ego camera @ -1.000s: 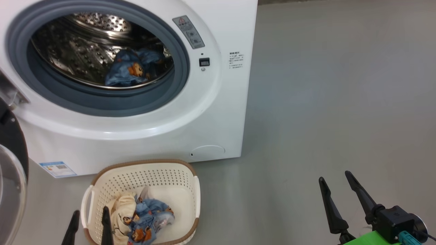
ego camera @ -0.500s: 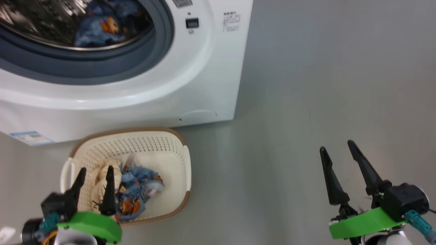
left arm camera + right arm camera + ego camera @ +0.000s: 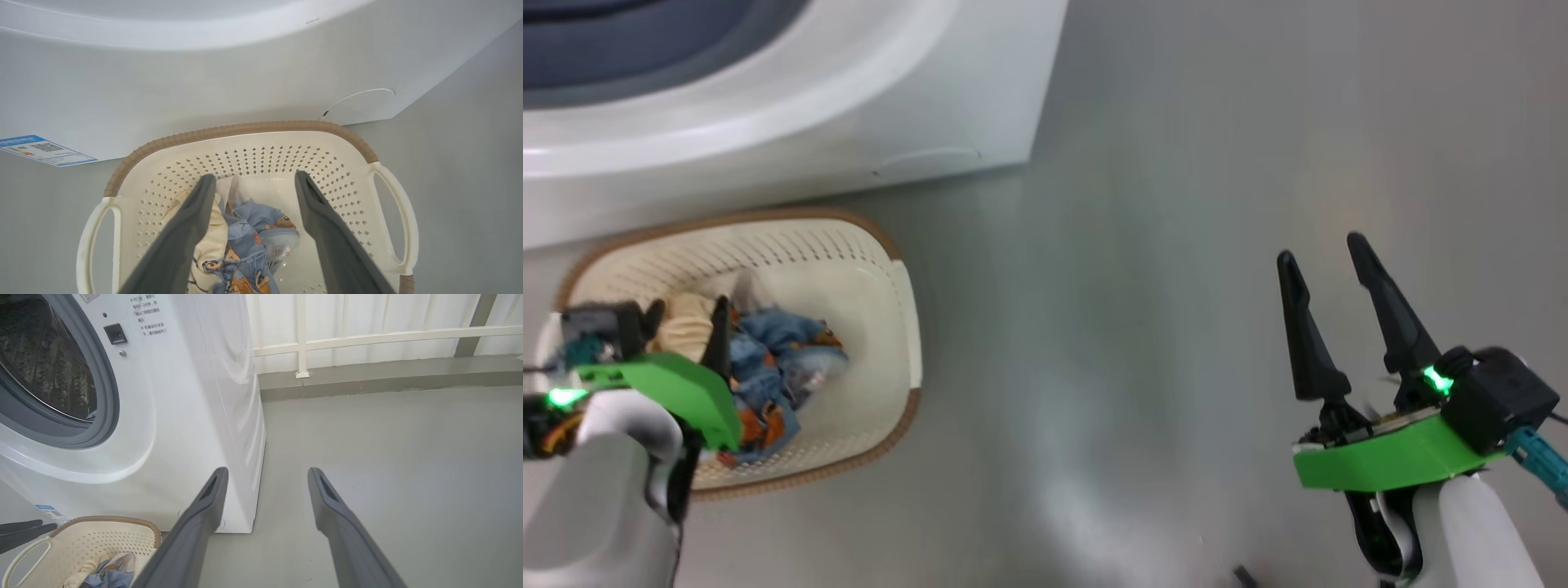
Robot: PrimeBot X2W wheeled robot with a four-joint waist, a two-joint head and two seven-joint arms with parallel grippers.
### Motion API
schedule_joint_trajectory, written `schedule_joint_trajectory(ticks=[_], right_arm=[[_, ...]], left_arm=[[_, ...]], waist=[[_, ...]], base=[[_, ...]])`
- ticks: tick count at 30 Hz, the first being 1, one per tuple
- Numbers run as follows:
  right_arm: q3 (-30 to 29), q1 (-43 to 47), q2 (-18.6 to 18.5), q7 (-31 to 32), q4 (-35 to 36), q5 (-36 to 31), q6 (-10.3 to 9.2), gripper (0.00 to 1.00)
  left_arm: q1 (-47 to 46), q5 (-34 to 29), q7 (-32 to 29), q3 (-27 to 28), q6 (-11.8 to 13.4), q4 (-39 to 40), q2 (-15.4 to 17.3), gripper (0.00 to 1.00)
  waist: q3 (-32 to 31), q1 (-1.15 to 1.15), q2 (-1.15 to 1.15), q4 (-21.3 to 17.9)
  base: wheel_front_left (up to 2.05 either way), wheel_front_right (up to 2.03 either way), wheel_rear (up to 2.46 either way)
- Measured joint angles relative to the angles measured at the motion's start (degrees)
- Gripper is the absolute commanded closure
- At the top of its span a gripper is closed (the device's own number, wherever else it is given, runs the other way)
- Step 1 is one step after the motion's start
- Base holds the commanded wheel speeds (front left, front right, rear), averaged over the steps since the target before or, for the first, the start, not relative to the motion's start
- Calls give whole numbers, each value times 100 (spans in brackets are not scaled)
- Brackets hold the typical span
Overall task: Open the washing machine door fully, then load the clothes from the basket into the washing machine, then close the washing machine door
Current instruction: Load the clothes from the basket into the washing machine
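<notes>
The cream basket (image 3: 894,286) with a brown rim stands on the floor against the front of the white washing machine (image 3: 768,122). Light blue printed clothes (image 3: 784,359) and a cream piece lie in it. My left gripper (image 3: 686,320) is coming down open, still well above the basket, fingers spread and holding nothing. Well to the right of the basket, my right gripper (image 3: 1321,251) stands open and empty over bare floor. In the right wrist view the machine's opening (image 3: 45,367) shows the steel drum. The washing machine door is out of view.
Grey floor (image 3: 1143,245) spreads to the right of the machine and basket. A white railing (image 3: 367,335) on a low kerb runs along the far side. A blue label (image 3: 41,150) sits low on the machine's front.
The head camera has tilted down, so the drum has left the head view. My left gripper has come forward over the basket's clothes, still open. The right gripper stays open.
</notes>
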State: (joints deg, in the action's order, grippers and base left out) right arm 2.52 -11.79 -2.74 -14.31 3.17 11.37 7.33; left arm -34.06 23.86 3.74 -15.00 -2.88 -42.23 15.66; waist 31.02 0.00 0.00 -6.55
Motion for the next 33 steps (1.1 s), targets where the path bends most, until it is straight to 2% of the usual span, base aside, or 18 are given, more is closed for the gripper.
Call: schedule_joint_trajectory(ticks=[11, 19, 31, 32, 33], right_arm=[[255, -601, -4, -2, 162, 382, 0, 0], [385, -747, -4, -43, 176, 647, 0, 0], [443, -823, 1, -43, 223, 688, 0, 0], [446, -823, 1, -43, 227, 688, 0, 0], [450, -823, 1, -43, 233, 688, 0, 0]], left_arm=[[-1180, -222, -383, -131, -31, -1322, 403, 0], [-1607, -268, -722, -65, 221, -1983, 751, 0], [-2105, -232, -998, -2, 435, -2409, 973, 0], [-2140, -232, -1006, -2, 461, -2429, 974, 14], [-2172, -232, -1043, -2, 472, -2449, 976, 47]], waist=[[1132, 0, 0, -452], [1800, 0, 0, -830], [2433, 0, 0, -1207], [2457, 0, 0, -1222], [2476, 0, 0, -1234]], base=[[0, 0, 0], [0, 0, 0], [0, 0, 0], [0, 0, 0], [0, 0, 0]])
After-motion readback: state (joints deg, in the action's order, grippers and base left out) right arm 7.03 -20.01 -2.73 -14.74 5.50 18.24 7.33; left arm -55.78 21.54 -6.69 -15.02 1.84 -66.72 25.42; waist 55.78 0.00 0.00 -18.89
